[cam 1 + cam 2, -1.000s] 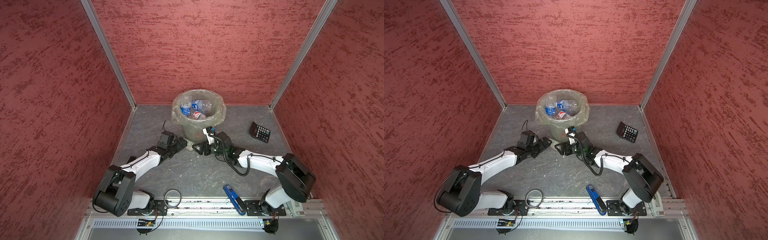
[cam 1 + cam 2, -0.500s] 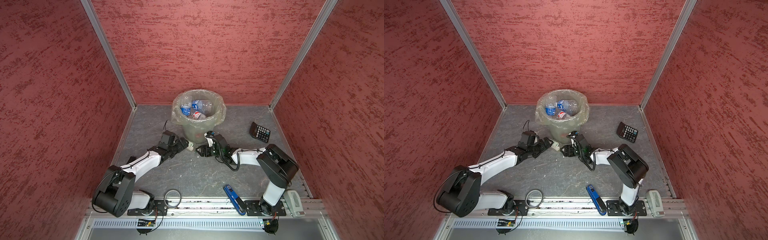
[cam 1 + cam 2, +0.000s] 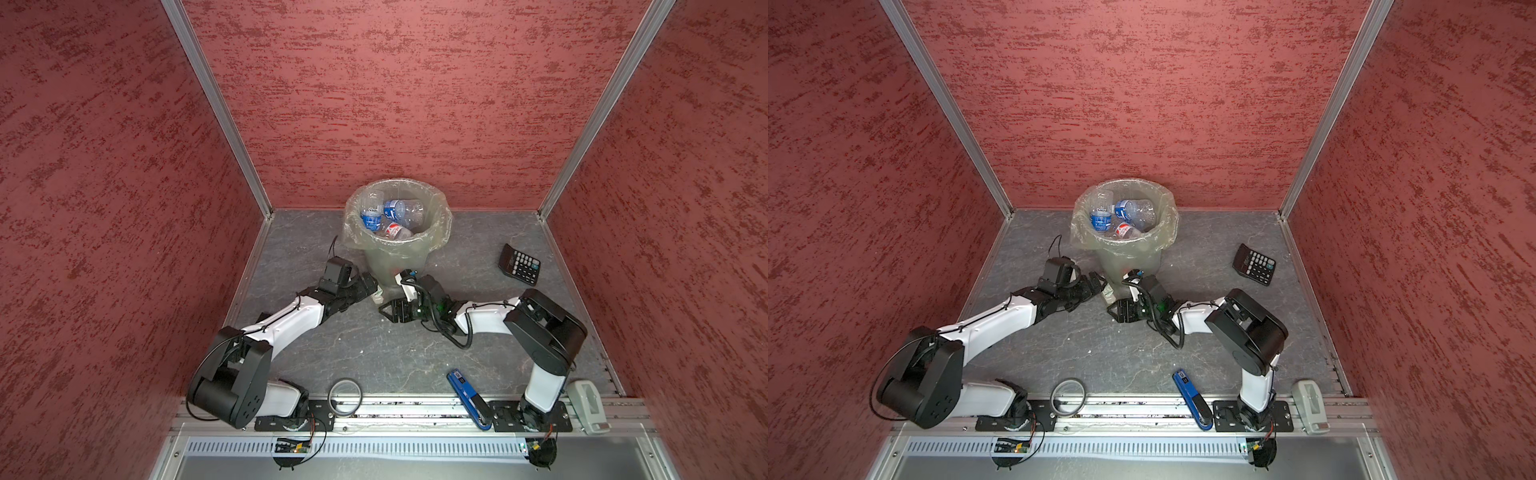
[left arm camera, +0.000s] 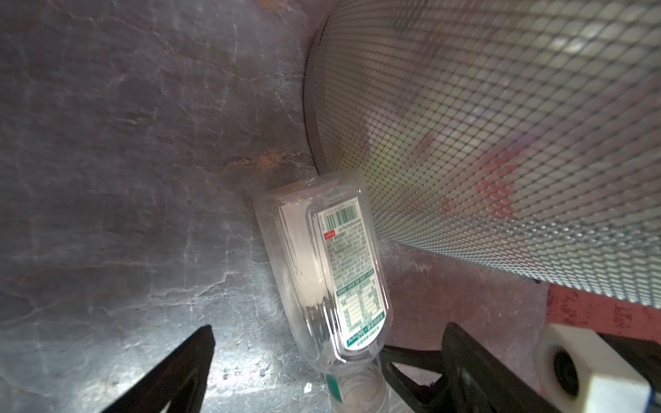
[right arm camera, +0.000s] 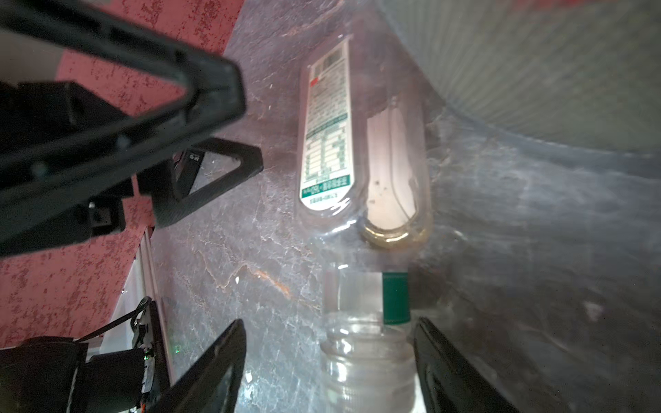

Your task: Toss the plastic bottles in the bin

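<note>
A small clear plastic bottle (image 3: 377, 296) (image 3: 1108, 293) with a white and green label lies on the floor against the foot of the bin (image 3: 395, 257) (image 3: 1129, 257). My left gripper (image 3: 371, 286) (image 4: 327, 361) is open, and the bottle (image 4: 322, 257) has its neck between the fingers. My right gripper (image 3: 384, 306) (image 5: 331, 357) comes from the other side. Its jaws stand apart around the cap end of the same bottle (image 5: 357, 143), with a gap on one side. Several more plastic bottles (image 3: 392, 210) (image 3: 1125, 210) lie inside the bin.
The bin's mesh wall (image 4: 500, 125) stands right beside both grippers. A black calculator (image 3: 519, 264) lies at the right. A blue tool (image 3: 465, 392), a tape ring (image 3: 345, 397) and a grey device (image 3: 588, 405) sit along the front rail. Red walls enclose three sides.
My right arm folded its elbow inward, and its gripper came down to the bottle with its jaws narrowing slightly. The left gripper barely moved.
</note>
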Motion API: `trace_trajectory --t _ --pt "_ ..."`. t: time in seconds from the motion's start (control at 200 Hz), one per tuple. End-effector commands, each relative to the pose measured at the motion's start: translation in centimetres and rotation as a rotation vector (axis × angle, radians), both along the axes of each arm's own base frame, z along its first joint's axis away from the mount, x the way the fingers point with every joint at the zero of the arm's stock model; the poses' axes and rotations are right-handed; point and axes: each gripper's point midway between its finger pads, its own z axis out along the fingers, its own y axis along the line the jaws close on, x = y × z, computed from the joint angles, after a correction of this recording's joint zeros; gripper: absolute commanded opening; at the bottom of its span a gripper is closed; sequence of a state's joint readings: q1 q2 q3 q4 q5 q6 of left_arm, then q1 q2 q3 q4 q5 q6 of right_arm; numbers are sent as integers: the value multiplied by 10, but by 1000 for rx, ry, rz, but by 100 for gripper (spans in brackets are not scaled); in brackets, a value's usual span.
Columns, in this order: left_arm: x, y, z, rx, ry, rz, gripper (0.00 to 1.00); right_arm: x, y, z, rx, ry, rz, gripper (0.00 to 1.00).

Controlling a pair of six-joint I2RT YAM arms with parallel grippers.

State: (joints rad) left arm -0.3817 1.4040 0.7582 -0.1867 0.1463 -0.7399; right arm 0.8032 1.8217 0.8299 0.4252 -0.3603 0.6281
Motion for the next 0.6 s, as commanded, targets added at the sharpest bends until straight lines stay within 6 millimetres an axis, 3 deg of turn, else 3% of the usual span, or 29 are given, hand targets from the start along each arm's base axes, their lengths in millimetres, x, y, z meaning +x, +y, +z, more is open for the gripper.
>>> trace_trajectory --t 0.0,0.245,0.391,0.596 --pt "9 4 -5 110 14 -61 100 3 21 27 100 -21 23 75" --pt "11 8 -12 197 47 -98 99 -16 37 48 188 -22 99 73" --pt "4 9 -16 236 64 -113 97 -16 4 62 81 -81 11 74" --pt "5 -6 -15 278 23 -145 92 -30 -50 79 -30 -132 -86 75"
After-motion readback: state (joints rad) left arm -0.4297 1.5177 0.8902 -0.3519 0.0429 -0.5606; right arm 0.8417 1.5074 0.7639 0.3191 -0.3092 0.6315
